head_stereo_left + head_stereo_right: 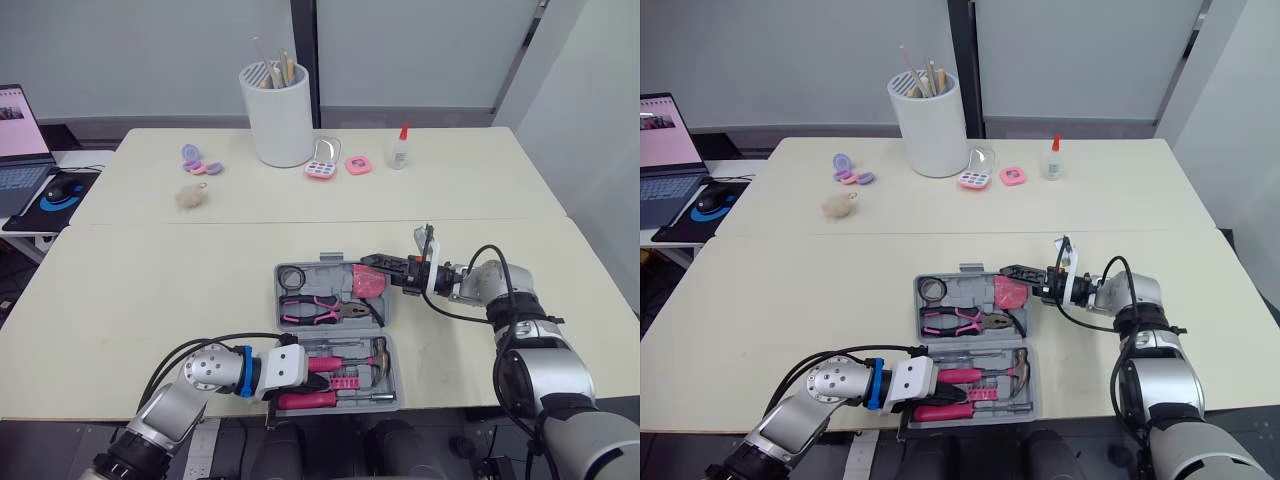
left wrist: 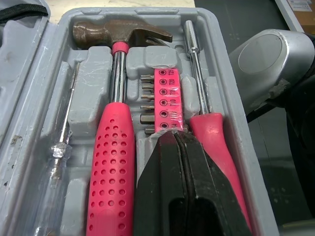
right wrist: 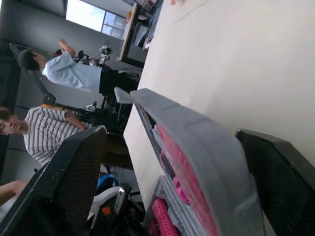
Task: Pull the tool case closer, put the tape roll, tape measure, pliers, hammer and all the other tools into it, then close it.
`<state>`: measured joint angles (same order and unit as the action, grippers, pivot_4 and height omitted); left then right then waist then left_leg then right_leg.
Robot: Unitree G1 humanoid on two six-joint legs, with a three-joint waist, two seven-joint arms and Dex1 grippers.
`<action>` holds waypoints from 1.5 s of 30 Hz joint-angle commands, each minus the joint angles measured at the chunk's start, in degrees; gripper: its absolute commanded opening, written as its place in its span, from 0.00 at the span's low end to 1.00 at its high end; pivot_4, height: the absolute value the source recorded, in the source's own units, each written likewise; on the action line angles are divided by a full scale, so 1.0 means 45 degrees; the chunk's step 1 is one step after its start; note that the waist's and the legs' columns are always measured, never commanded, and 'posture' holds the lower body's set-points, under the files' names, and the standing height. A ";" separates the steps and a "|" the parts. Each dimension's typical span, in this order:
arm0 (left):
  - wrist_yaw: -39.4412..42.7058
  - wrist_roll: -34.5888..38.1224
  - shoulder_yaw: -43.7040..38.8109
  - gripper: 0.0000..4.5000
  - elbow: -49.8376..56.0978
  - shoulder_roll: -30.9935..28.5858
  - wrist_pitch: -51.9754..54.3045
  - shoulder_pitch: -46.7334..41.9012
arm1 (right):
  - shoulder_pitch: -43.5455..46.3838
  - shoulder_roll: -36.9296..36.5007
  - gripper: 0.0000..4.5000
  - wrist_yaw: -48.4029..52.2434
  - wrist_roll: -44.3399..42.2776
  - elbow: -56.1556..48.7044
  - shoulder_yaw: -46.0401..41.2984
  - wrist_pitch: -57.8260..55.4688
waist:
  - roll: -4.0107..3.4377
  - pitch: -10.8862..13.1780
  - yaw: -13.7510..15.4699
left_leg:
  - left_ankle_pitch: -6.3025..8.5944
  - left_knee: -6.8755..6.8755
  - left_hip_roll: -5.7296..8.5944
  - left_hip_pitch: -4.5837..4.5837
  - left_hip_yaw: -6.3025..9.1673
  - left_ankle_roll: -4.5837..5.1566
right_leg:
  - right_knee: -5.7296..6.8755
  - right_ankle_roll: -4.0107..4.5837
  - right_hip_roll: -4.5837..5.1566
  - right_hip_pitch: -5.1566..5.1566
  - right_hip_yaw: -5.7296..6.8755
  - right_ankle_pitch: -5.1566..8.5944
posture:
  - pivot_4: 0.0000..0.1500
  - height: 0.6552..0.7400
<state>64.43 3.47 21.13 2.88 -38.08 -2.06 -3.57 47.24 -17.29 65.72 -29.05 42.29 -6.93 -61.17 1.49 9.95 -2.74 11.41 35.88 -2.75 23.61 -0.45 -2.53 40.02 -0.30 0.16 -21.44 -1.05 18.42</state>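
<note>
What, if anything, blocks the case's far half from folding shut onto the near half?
The left gripper: its shut fingers lie over the near half of the tool case, between hammer and screwdriver. Nothing else visible.

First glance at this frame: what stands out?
The open grey case near the table's front edge, with pink-handled hammer and pliers seated inside. The right gripper is open, its fingers on either side of the case's right wall. The left gripper is shut beside the hammer.

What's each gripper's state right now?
Left gripper: closed, holding nothing.
Right gripper: open, straddling the tool case wall.
</note>
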 commanded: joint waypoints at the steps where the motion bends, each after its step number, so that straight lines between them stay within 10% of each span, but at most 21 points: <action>1: -0.0023 -0.0398 0.0207 0.00 -0.0028 -0.0207 0.0203 0.0241 | -0.0363 -0.0138 0.99 0.0155 -0.1036 -0.2042 -0.0144 -0.1098 | 0.0000 0.0000 0.0011 | 0.0000 0.0000 -0.0001 0.0002 0.0004 0.0000 | -0.0002 0.0000 0.0002 0.0001 0.0004 0.0000 | 1.00 1.00; 14: 0.0552 0.3182 -0.3633 0.00 0.6418 -0.3064 0.1746 0.3185 | -0.1880 -0.0838 0.99 -0.0994 -0.3498 -0.6810 -0.0365 -0.4319 | -0.0012 0.0024 0.0005 | 0.0000 -0.0009 -0.0012 0.0079 0.0021 0.0000 | -0.0004 0.0004 0.0017 -0.0075 0.0008 0.0002 | 1.00 1.00; 26: 0.0443 0.2001 -0.7411 0.00 0.2116 -0.4219 -0.0364 0.5340 | -0.5048 -0.3768 0.99 -0.1713 -0.8074 -1.3085 -0.0090 -0.6771 | -0.0015 0.0036 0.0246 | 0.0002 -0.0035 -0.0011 0.0085 0.0003 0.0002 | -0.0031 -0.0042 0.0029 -0.0096 0.0012 0.0044 | 1.00 1.00; 31: -0.1176 0.1787 -0.6947 0.00 0.3680 -0.3388 0.1814 0.5051 | -0.6307 -0.6991 0.99 -0.0628 -0.2112 -1.4975 0.2612 0.1051 | 0.0001 0.0035 0.0240 | 0.0003 -0.0020 -0.0001 0.0117 -0.0003 0.0003 | -0.0047 -0.0067 0.0048 -0.0117 0.0013 0.0044 | 1.00 1.00; 35: -0.2157 0.1495 -0.6061 0.00 0.4696 -0.2810 0.3427 0.4586 | -0.7307 -0.8695 0.79 -0.0417 0.2689 -1.3633 0.4540 0.7326 | 0.0025 0.0037 0.0240 | 0.0002 -0.0021 -0.0008 0.0119 -0.0003 0.0002 | -0.0056 -0.0073 0.0031 -0.0126 0.0014 0.0046 | 1.00 1.00; 45: -0.3029 0.0206 -0.3965 0.00 0.4929 -0.2427 0.4825 0.3597 | -0.8070 -0.8436 0.20 -0.0853 0.6831 -1.2730 0.6556 1.0348 | 0.0040 0.0045 0.0204 | 0.0001 -0.0016 -0.0018 0.0097 -0.0006 0.0000 | -0.0024 -0.0052 0.0004 -0.0118 -0.0006 0.0036 | 1.00 1.00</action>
<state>51.45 5.19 2.48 23.18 -49.15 19.01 13.15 10.57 -55.63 62.25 -0.11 -12.79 22.13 -14.96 1.67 10.15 -1.82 11.42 35.82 -2.83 24.04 -0.46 -2.53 39.91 -0.53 0.17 -21.95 -1.05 18.58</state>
